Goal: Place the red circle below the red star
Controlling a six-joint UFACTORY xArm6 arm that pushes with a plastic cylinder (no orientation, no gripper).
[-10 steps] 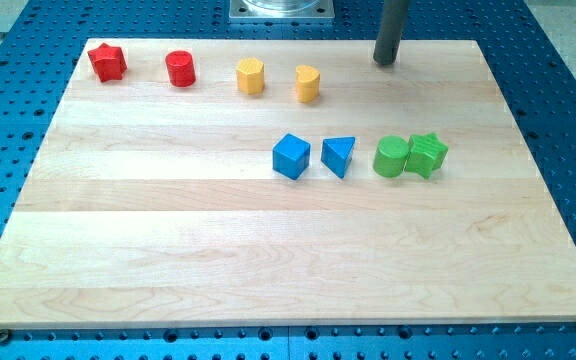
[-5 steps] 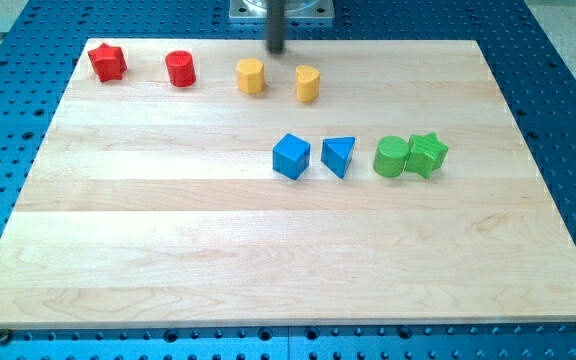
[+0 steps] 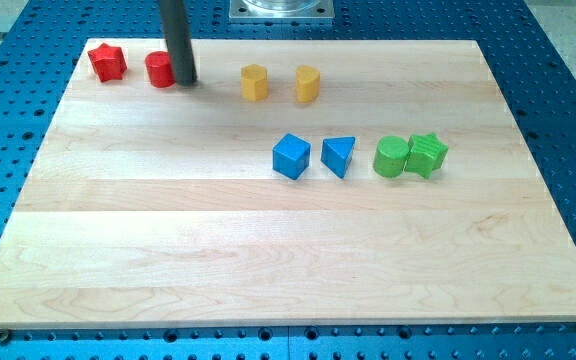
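The pale wooden tabletop [image 3: 268, 260] lies bare across its whole lower half, giving me wide room below the row of blocks along the view's top edge. The small red cylinder, my red circle [image 3: 158, 69], sits just right of the red star block [image 3: 107, 62]. My tip [image 3: 184, 80] touches its right side, the dark rod hiding that edge; there is no claw.

Eight blocks sit on one wooden board [image 3: 268, 250]. Two are red: a red star [image 3: 107, 62] and a red circle [image 3: 158, 69]. Two are yellow: one yellow block [image 3: 255, 82] and a second yellow block [image 3: 307, 84]. Two are blue: a blue cube [image 3: 291, 156] and a blue triangle [image 3: 338, 156]. Two are green: a green circle [image 3: 391, 157] and a green star [image 3: 427, 154]. One rod shows, with my tip [image 3: 185, 80].
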